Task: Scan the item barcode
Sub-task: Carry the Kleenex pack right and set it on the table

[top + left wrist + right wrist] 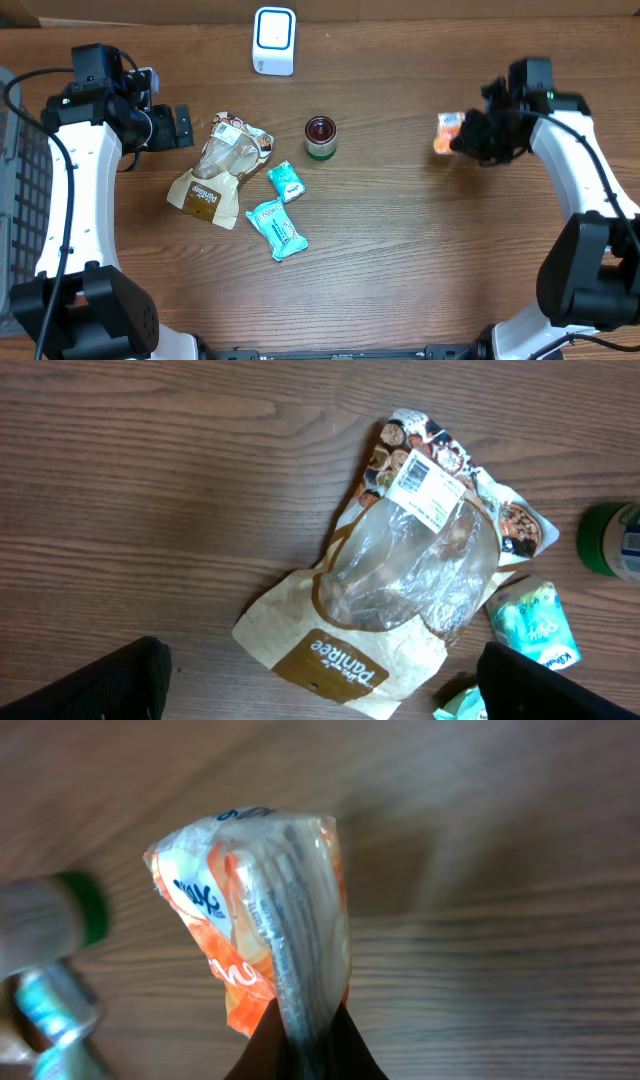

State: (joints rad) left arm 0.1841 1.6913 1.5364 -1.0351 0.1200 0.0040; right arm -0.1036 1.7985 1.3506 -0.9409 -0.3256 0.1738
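The pick-up part looks done and the scan itself is left: the right gripper point(468, 136) is closed tight on a crinkled orange snack packet point(449, 131), pinching it by a sealed edge, so that in the right wrist view the packet point(260, 920) stands out from between the dark fingertips with its back seam facing the camera. The white barcode scanner point(273, 40) stands at the far edge of the table, and the packet is well to the right of the scanner and somewhat nearer the robot, so it has not yet been brought in front of the scanner's face. No barcode shows on the packet, so it may need turning as well as carrying over to the scanner. The packet is clear of the wood. The left gripper point(180, 127) has its jaws spread wide and holds nothing; it sits left of the scanner and nearer the robot, just beside a brown Panitee bread bag point(400, 570) that lies flat, printed label up. Nearer the robot than the scanner are also a small green-rimmed jar point(320, 138) and two teal packets point(278, 228), none of them touched by either gripper.
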